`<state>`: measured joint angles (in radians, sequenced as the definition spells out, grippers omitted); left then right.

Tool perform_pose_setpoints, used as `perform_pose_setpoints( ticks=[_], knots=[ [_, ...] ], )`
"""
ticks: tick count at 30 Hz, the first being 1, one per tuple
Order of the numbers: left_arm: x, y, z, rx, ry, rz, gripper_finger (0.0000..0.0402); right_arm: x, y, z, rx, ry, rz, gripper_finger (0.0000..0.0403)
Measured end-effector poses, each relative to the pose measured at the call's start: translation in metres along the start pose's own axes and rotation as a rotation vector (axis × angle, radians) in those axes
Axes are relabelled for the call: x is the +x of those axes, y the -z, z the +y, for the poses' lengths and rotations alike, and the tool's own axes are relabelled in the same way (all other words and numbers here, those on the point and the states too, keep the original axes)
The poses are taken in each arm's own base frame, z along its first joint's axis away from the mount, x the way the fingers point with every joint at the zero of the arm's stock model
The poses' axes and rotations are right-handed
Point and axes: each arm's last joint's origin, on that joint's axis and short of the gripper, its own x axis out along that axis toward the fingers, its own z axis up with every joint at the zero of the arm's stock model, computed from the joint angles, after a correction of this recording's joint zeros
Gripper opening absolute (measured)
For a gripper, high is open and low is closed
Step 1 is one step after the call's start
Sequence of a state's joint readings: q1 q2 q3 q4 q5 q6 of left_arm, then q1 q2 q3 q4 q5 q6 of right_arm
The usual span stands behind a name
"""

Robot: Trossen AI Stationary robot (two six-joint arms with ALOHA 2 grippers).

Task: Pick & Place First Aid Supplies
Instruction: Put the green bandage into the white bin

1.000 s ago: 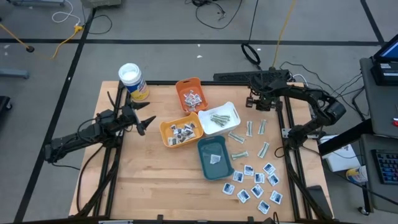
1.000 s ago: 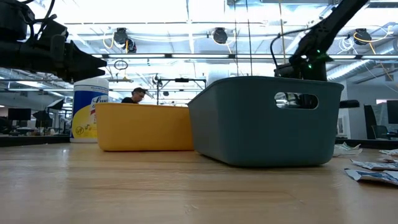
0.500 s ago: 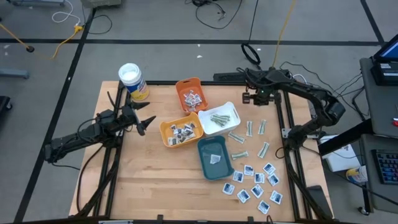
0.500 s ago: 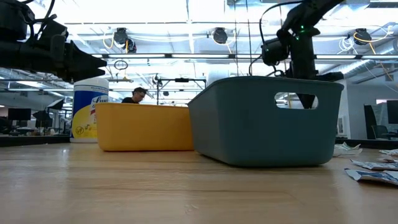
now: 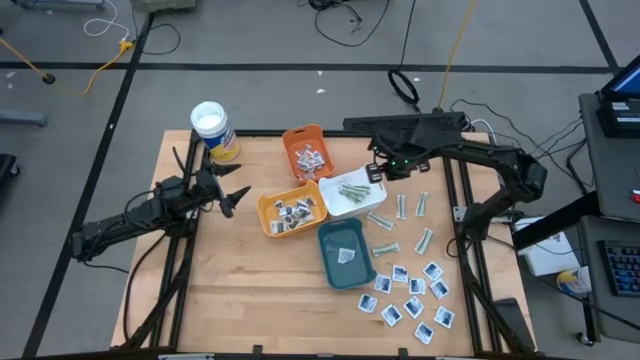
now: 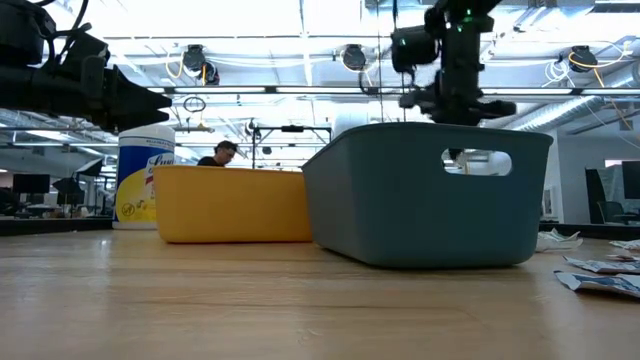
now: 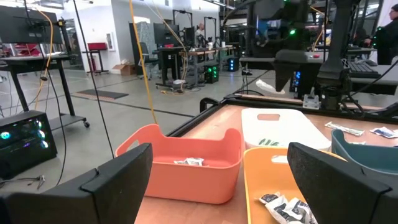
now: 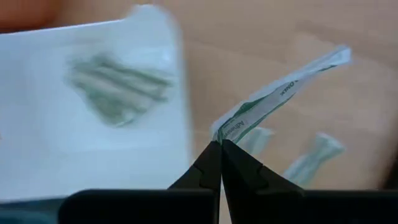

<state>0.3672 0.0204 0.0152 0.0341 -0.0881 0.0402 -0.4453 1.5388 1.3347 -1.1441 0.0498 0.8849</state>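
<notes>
My right gripper [image 5: 377,172] hangs above the right rim of the white tray [image 5: 365,201] and is shut on a narrow pale green-and-white strip [image 8: 283,87]. More such strips lie in the white tray [image 8: 115,87] and loose on the table [image 5: 400,206]. Square white sachets [image 5: 411,294] are scattered at the near right. One sachet lies in the teal tray [image 5: 332,262]. Others fill the far orange tray [image 5: 293,137] and the yellow-orange tray [image 5: 268,205]. My left gripper [image 5: 240,198] waits open and level at the left, touching nothing. My right gripper pinches one end of the strip [image 8: 225,132] between its two fingertips [image 8: 210,160], coming from above and pointing steeply down. The strip juts out sideways from the tips, lifted clear of the table and the tray.
A white-lidded canister with a yellow label [image 5: 213,130] stands at the far left corner. The four trays cluster mid-table. Bare wood lies at the near left and along the near edge. In the low view the teal tray [image 6: 430,195] hides what lies beyond it.
My right gripper has risen from the table's far right and swung toward the left, to above the white tray's right rim, rolling as it went. It has stayed shut, and the strip has been carried clear of the table with it.
</notes>
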Motion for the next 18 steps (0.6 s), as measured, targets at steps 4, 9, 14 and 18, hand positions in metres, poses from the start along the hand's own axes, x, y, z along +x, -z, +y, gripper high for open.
perform_pose_setpoints(
  ticks=[4, 9, 14, 18],
  knots=[
    [0.0, 0.0, 0.0, 0.0, 0.0, 0.0, 0.0379, 0.006, 0.007, 0.02, -0.051, 0.006, 0.018, 0.0],
    [0.0, 0.0, 0.0, 0.0, 0.0, 0.0, 0.0379, 0.01, 0.005, 0.048, -0.134, -0.011, 0.009, 0.0],
    [0.0, 0.0, 0.0, 0.0, 0.0, 0.0, 0.0379, 0.015, 0.003, 0.073, -0.208, -0.019, 0.011, 0.0],
    [0.0, 0.0, 0.0, 0.0, 0.0, 0.0, 0.0379, 0.015, 0.001, 0.09, -0.246, -0.034, 0.005, 0.0]
  ],
)
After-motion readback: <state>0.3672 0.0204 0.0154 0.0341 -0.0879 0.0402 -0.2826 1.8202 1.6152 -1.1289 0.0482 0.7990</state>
